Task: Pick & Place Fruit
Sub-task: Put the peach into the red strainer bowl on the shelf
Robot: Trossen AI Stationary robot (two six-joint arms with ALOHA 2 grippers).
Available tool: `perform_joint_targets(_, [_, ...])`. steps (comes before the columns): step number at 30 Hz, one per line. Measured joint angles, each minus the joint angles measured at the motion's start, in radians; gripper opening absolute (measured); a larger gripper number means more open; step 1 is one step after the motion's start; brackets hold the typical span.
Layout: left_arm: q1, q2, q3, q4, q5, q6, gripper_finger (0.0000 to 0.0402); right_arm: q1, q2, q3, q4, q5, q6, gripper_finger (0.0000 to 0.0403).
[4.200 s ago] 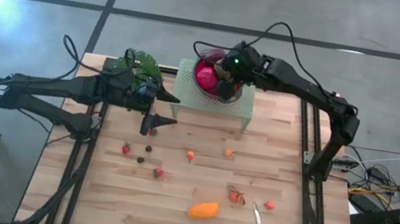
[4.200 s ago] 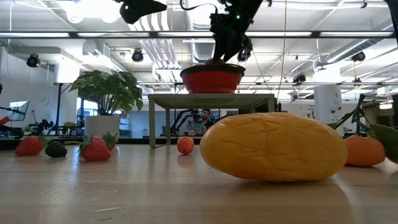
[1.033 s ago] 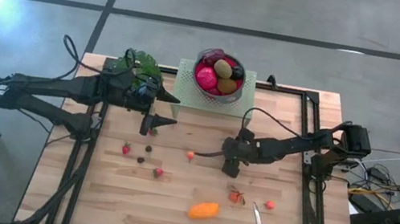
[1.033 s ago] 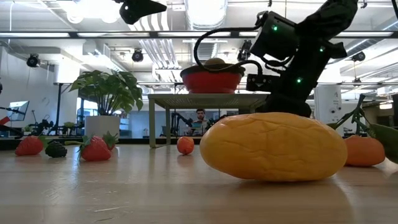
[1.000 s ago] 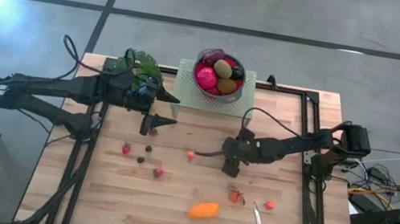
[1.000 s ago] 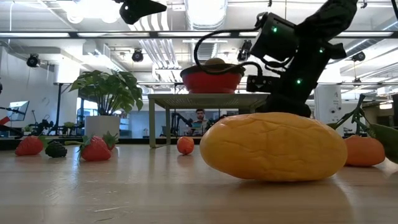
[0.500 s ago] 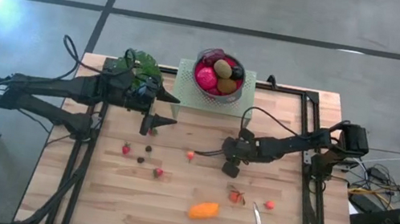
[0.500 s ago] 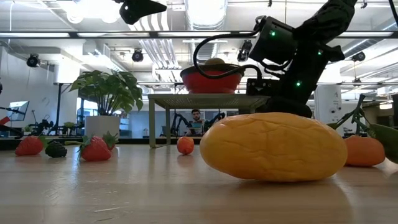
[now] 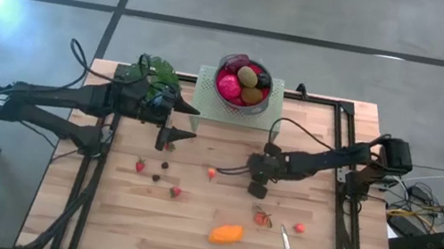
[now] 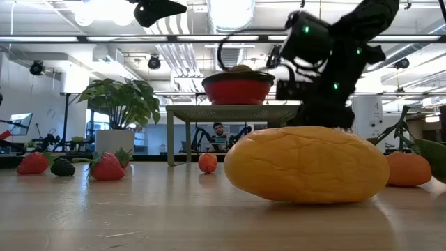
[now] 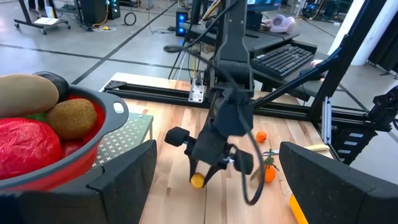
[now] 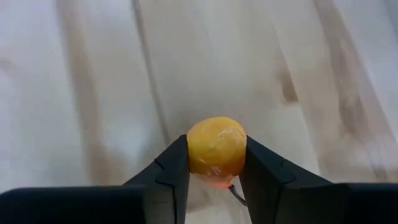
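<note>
In the low view a big yellow fruit (image 10: 306, 164) hid the right gripper's tip and whatever it held. From above, the dark berry (image 9: 164, 166) on the tabletop (image 9: 187, 227) was too small to identify.

Floor (image 9: 330, 16): grey concrete — dark seams
Ceiling (image 10: 104, 42): strip lights, ducts
Far room: desks, keyboard (image 11: 283, 59), a seated person (image 10: 220, 132) — beyond the table (image 9: 187, 227)

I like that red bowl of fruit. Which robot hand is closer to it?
Hard to call; the left gripper looks slightly nearer. It hangs open beside the plant, left of the bowl on its stand. The right gripper is low over the table's middle, shut on a small orange fruit.
</note>
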Motion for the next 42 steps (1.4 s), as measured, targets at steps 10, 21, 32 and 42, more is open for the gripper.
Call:
perform_joint_targets(10, [0.000, 0.000, 0.000, -0.002, 0.000, 0.000, 0.0344, -0.003, -0.131, 0.108, -0.002, -0.110, -0.108, 0.0118])
perform_joint_targets(21, [0.000, 0.000, 0.000, -0.003, 0.000, 0.000, 0.0344, -0.098, -0.246, 0.383, -0.084, -0.100, -0.239, 0.0117])
perform_joint_targets(32, [0.000, 0.000, 0.000, -0.003, 0.000, 0.000, 0.0344, -0.315, -0.085, 0.612, -0.081, -0.098, -0.293, 0.0107])
perform_joint_targets(42, [0.000, 0.000, 0.000, -0.004, 0.000, 0.000, 0.0344, -0.389, -0.002, 0.653, -0.156, -0.102, -0.269, 0.0121])
